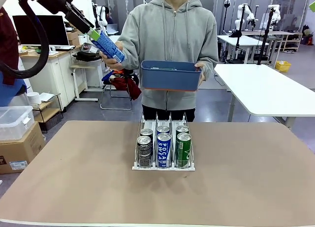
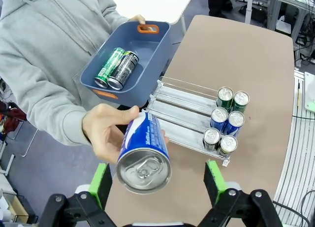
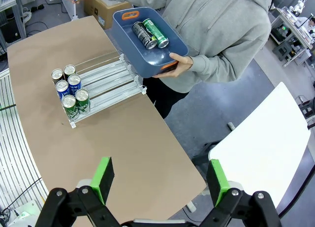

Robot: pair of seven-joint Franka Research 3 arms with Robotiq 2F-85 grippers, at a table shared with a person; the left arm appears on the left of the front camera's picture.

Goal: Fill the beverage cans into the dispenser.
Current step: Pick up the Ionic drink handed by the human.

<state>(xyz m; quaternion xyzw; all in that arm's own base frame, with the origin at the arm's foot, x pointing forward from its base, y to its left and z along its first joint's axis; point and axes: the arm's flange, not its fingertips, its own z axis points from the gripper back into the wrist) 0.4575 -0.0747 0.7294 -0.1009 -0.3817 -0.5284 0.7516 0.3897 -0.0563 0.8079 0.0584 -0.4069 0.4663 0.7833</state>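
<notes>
Six cans (image 1: 164,148) are lined up in the dispenser (image 2: 182,101), two per lane. One blue can (image 2: 144,153) is offered by the person's hand (image 2: 103,131) between the spread fingers of the left gripper (image 2: 157,181), presumably for handover; the right gripper (image 3: 160,178) is spread, empty.

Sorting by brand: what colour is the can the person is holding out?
The can is blue with white lettering; best in left wrist view.
</notes>
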